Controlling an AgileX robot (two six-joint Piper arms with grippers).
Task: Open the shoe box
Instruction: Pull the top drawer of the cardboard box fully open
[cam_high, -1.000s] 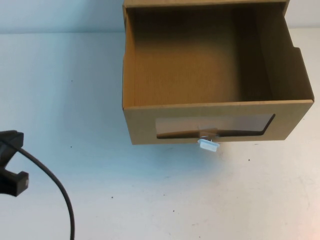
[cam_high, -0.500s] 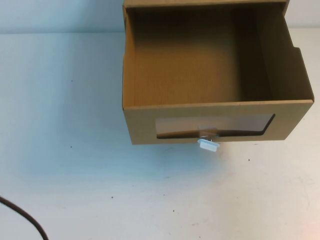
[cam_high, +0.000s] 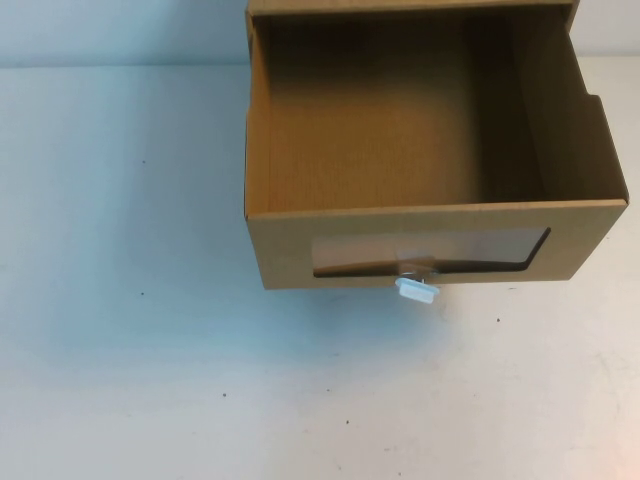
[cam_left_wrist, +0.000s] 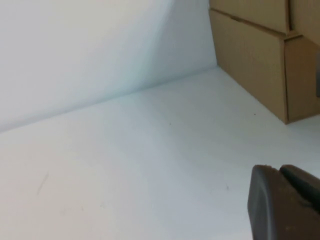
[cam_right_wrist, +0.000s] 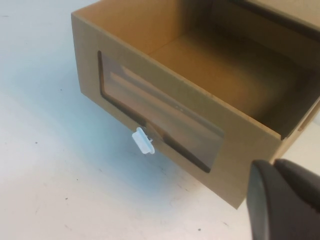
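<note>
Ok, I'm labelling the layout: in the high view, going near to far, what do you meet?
Bare table → white pull tab → windowed drawer front → empty drawer inside → outer sleeve. Neither gripper shows there: left gripper and right gripper appear only in their wrist views, both shut.

Brown cardboard drawer-style shoe box (cam_high: 290, 250) at the table's far side, drawer slid open, clear front window, small white pull tab (cam_high: 417, 289).
</note>
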